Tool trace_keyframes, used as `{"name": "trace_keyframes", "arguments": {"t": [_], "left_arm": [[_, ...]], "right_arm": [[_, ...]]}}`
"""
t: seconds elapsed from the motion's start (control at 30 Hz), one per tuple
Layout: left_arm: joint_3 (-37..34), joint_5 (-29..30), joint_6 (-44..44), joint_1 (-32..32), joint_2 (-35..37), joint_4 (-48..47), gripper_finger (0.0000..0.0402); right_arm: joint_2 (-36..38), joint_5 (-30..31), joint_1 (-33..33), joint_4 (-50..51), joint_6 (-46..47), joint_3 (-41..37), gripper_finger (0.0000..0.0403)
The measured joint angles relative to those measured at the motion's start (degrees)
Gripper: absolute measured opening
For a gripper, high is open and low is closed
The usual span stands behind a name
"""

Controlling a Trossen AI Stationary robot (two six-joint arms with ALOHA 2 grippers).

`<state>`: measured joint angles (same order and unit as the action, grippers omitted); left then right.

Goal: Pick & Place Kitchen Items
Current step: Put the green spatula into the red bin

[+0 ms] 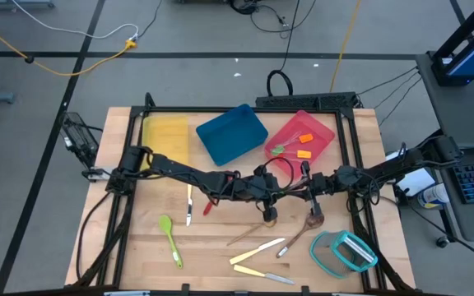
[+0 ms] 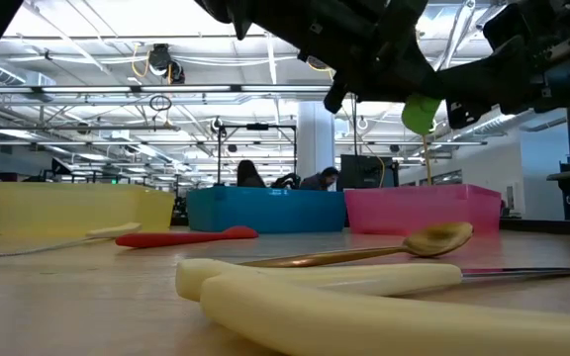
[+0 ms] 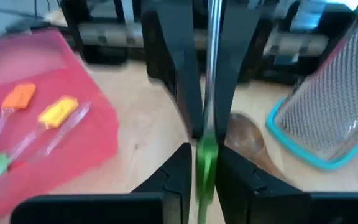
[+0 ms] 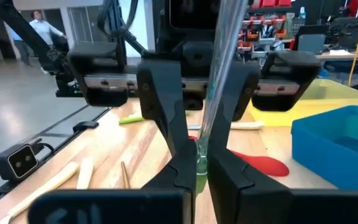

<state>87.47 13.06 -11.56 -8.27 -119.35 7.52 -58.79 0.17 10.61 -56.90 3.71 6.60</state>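
From above, the left end effector [image 1: 268, 182] and the right end effector [image 1: 303, 182] meet over the middle of the table [image 1: 130, 247], just in front of the pink tray [image 1: 323, 131]. At table height, a green-headed utensil [image 2: 422, 113] hangs in the air above the wooden spoon [image 2: 433, 240]. In each wrist view a clear-handled, green-tipped utensil [image 3: 207, 158] stands upright between that arm's fingers, seemingly clenched by both [image 4: 199, 168].
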Motion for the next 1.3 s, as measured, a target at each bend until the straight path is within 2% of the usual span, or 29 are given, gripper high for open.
{"name": "trace_keyframes", "arguments": {"t": [0.4, 0.5, 0.7, 0.87, 1.07, 1.2, 1.3], "left_arm": [[0.1, 0.9, 3.7, 0.1, 0.2, -2.1, 0.0066], [0.0, 0.7, 4.2, 0.1, 3.0, -7.8, 0.0067], [0.1, 1.3, 1.1, 0.1, 14.2, -24.1, 0.0067], [0.1, 8.3, 1.2, -0.9, 23.6, -35.2, 0.0067], [0.1, 16.3, 0.8, -1.8, 30.7, -45.6, 0.0067], [0.1, 19.2, -1.1, -1.8, 31.8, -51.8, 0.0067], [0.1, 21.1, -3.9, -1.8, 31.7, -58.0, 0.0067]], "right_arm": [[0.1, 2.7, 0.0, -2.0, 0.1, -3.3, 0.0014], [0.1, 2.7, 0.0, -0.4, 0.1, -3.4, 0.0016], [0.1, 2.8, 0.0, 1.2, -3.5, -3.5, 0.0021], [0.2, 7.7, 0.0, 1.0, -4.0, -3.5, 0.0019], [0.3, 18.1, -1.5, -1.1, -2.5, -2.1, 0.0019], [0.4, 18.7, -5.3, 4.9, 0.4, 3.1, 0.0017], [0.2, 19.3, -9.6, 16.6, 2.8, 8.2, 0.0017]]}}
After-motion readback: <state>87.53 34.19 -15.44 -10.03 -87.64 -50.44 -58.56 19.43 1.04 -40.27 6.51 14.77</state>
